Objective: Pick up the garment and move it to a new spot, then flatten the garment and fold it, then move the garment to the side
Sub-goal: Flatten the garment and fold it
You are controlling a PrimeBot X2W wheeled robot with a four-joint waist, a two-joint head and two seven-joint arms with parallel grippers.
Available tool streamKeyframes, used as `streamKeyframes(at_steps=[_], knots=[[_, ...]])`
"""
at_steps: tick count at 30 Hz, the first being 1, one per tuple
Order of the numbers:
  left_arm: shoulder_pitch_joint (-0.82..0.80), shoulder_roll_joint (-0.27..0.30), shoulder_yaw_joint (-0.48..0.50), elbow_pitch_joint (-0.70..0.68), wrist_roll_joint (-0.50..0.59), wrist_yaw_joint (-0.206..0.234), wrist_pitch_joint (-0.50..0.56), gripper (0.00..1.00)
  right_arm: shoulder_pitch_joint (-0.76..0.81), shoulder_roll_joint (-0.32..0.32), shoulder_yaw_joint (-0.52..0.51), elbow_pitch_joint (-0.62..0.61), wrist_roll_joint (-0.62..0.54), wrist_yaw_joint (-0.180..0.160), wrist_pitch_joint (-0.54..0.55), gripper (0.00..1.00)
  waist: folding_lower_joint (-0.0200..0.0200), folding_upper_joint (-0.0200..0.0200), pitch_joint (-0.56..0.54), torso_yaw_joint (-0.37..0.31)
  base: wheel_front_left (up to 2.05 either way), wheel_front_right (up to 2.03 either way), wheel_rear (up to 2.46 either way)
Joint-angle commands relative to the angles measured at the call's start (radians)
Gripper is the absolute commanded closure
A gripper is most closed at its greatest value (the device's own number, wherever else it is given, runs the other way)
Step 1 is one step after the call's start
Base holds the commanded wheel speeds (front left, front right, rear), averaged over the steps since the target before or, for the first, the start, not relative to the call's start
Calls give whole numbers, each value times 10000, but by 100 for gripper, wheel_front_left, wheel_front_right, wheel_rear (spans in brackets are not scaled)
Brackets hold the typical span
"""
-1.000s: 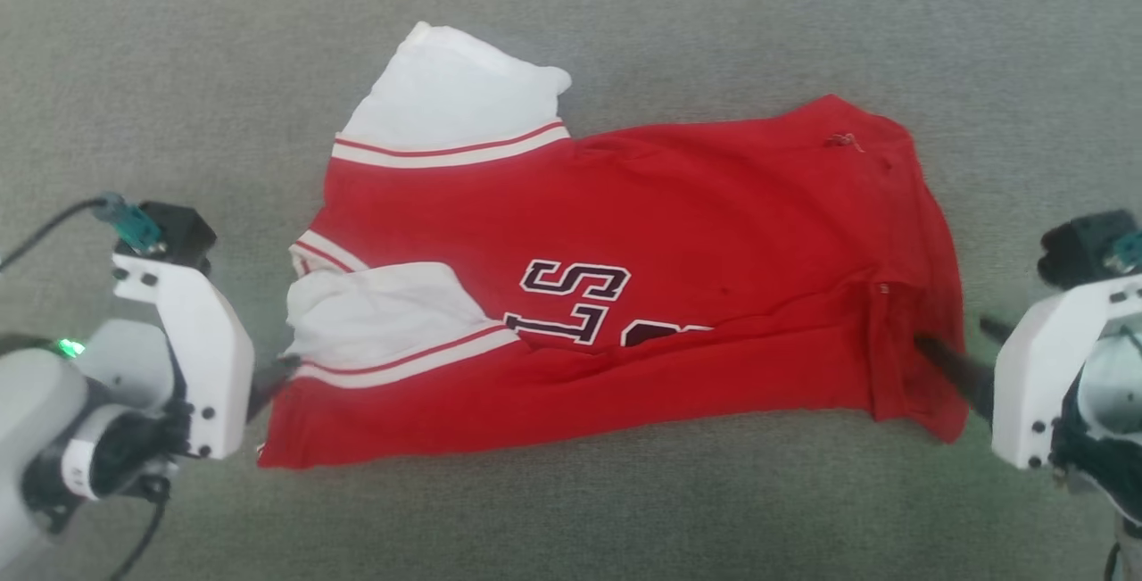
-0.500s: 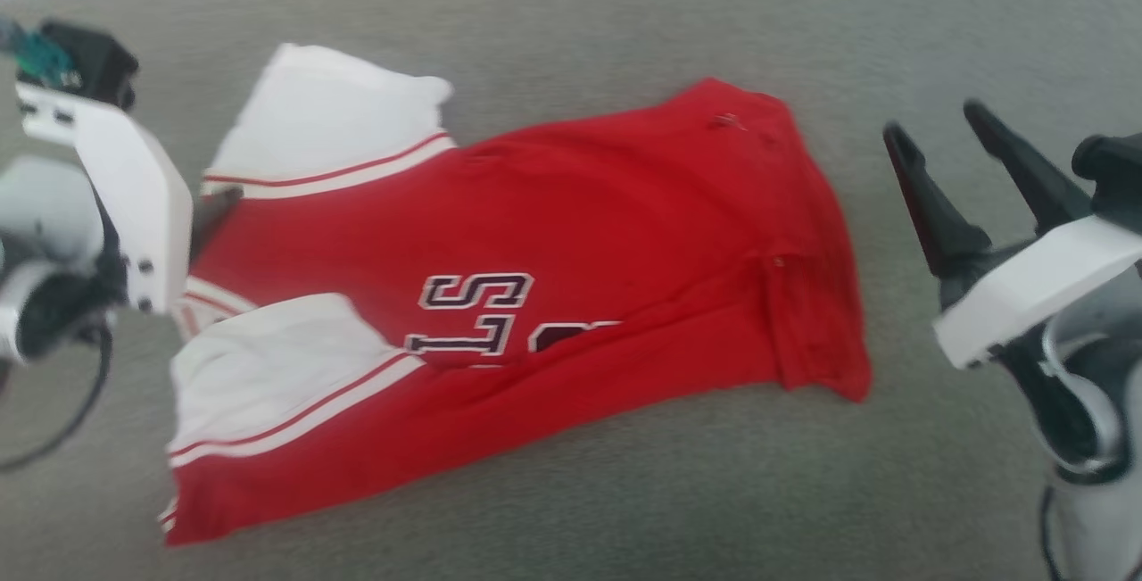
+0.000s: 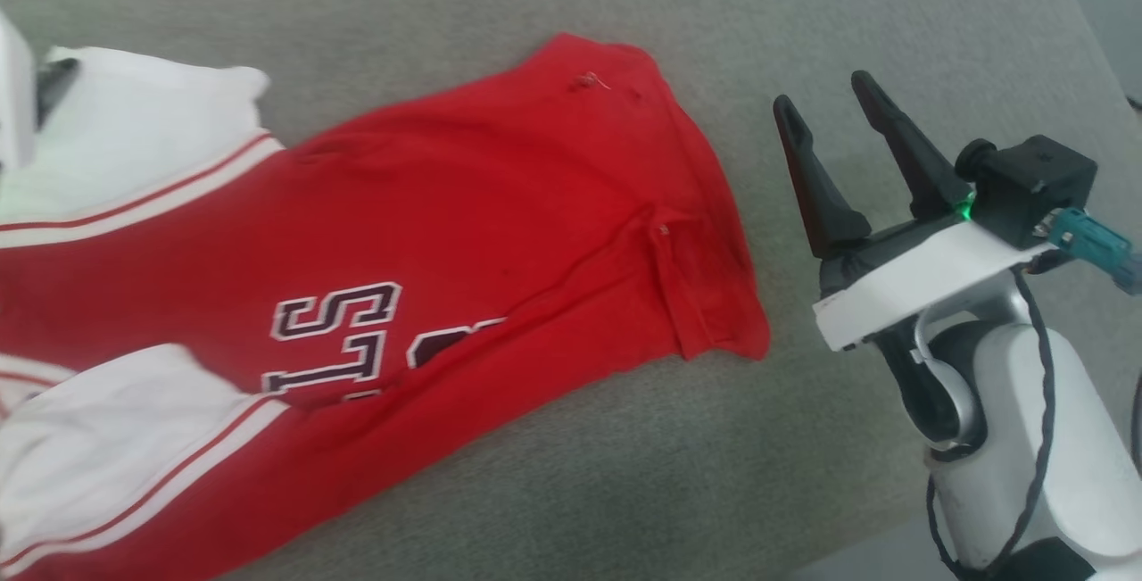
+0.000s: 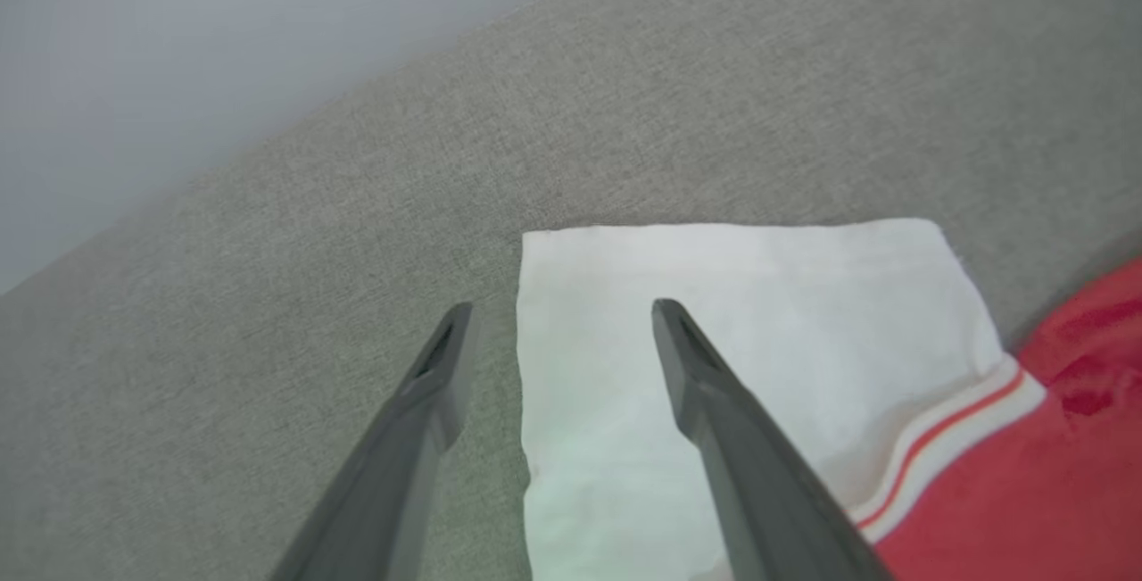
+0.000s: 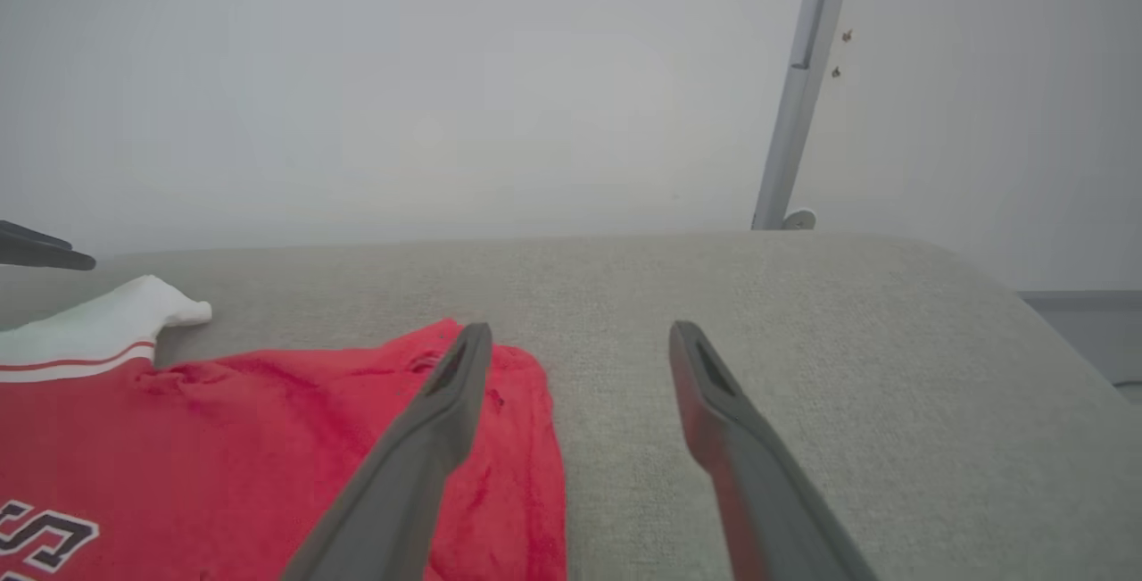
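Head view, nearest first: right gripper (image 3: 822, 92) at lower right, dark fingers spread wide apart with nothing between them, near the garment (image 3: 500, 233) but clear of its red hem. Garment lies spread on the grey fabric surface (image 3: 624, 474): red body, dark white-edged lettering (partly hidden by a fold), white sleeve ends with red stripes toward the left edge. Left wrist view: left gripper (image 4: 562, 308) fingers likewise apart and empty, one over a white sleeve end, the other over bare grey surface; contact cannot be told. Right wrist view, farthest: pale wall and a grey upright pole (image 5: 803, 81) beyond the surface.
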Motion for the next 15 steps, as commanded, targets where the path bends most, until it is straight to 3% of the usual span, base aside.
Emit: streamKeyframes(at_steps=[1, 9, 12, 13, 14, 15], knots=[[-138, -54, 21, 253, -10, -56, 84, 0, -128, 38, 80, 69, 97, 0, -82, 0, -1, 0, 343, -328, 0, 0, 0], [-451, -343, -156, 1951, -23, -209, 655, 0, -314, -133, 420, 256, 457, 0, 99, 0, -1, 0, 809, -579, 0, 0, 0], [-257, -574, -334, 2533, -250, -201, 1330, 3, -429, -271, 582, 240, 703, 0, 421, 0, -1, 0, 897, -553, 0, 0, 0], [-114, -662, -442, 2683, -373, -245, 1779, 78, -471, -321, 649, 266, 779, 0, 607, 0, -1, 0, 907, -532, 0, 0, 0], [-41, -737, -463, 2841, -523, -127, 2116, 100, -520, -343, 636, 293, 881, 0, 795, 0, -1, 0, 922, -493, 0, 0, 0], [-71, -822, -517, 2880, -543, -113, 2321, 100, -598, -375, 663, 311, 973, 0, 1023, 0, -1, 0, 945, -447, 0, 0, 0]])
